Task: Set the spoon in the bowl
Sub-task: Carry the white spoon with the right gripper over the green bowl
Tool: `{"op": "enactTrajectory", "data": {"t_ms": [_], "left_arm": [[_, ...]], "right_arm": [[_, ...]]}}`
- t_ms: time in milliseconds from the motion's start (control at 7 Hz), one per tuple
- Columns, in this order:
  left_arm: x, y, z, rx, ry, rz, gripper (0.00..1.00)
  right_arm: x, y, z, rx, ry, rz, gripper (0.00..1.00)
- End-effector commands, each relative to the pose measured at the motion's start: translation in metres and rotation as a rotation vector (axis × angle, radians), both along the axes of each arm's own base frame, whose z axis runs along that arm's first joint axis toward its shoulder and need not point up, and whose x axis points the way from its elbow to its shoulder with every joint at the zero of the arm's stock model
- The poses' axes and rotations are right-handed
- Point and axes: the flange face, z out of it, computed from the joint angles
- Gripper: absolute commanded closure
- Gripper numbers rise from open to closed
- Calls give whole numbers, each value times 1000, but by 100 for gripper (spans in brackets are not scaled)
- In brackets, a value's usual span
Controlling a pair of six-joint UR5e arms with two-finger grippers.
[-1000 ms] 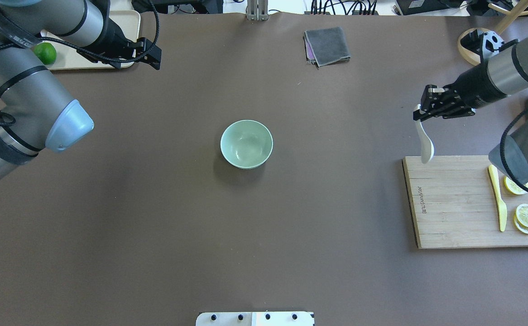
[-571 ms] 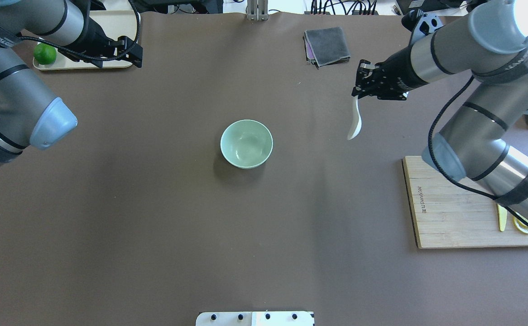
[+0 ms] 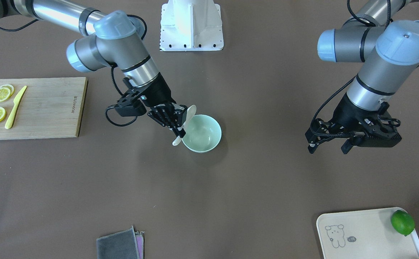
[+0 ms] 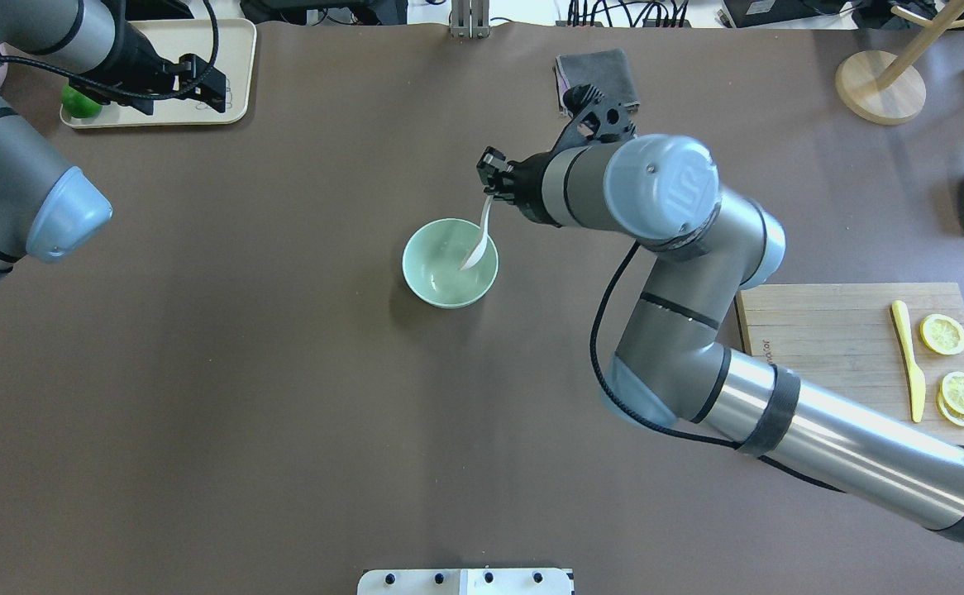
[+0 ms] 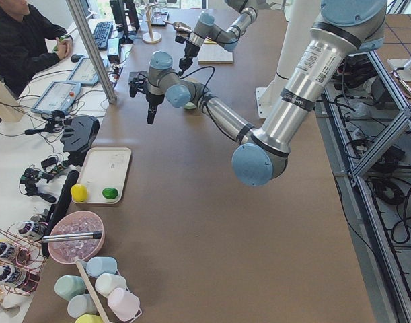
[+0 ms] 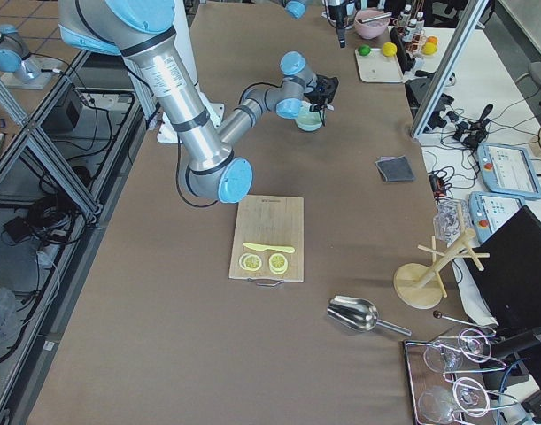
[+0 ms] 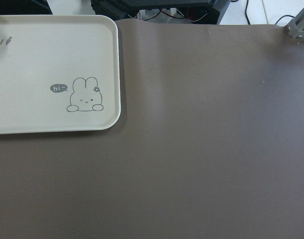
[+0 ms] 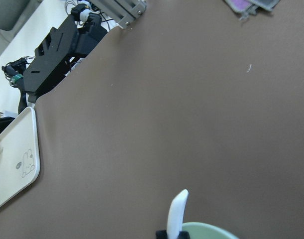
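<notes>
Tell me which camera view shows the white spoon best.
Overhead exterior: the spoon shows almost whole, hanging from the right pincer over the bowl. Front-facing hides its middle behind the pincer; right wrist shows one end; the side views, almost nothing.

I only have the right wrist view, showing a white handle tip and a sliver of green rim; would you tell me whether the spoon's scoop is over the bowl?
Observer: Yes; from overhead, the spoon hangs from the right tool with its scoop over the bowl, just inside the rim on that arm's side.
Operator: Thank you. Is the tool shut on it?
Observer: In the front view its fingers are shut on the handle, whose end pokes out past them.
Operator: And where is the other arm?
Observer: The left tool is open and empty, well away from the bowl.
</notes>
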Motion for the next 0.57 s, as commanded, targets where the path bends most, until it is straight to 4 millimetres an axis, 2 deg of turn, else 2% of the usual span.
{"op": "enactTrajectory", "data": {"t_ms": [0,286,429], "left_arm": [[-5,0,10,-13,-7,-5,2],[-5,2,15,-11,-4,-7,2],[-7,4,26,-11,-5,-6,2]], "right_arm": [[-47,31,17,39,-21,44,100],[-44,26,22,77,12,40,100],[-39,20,23,79,18,49,100]]}}
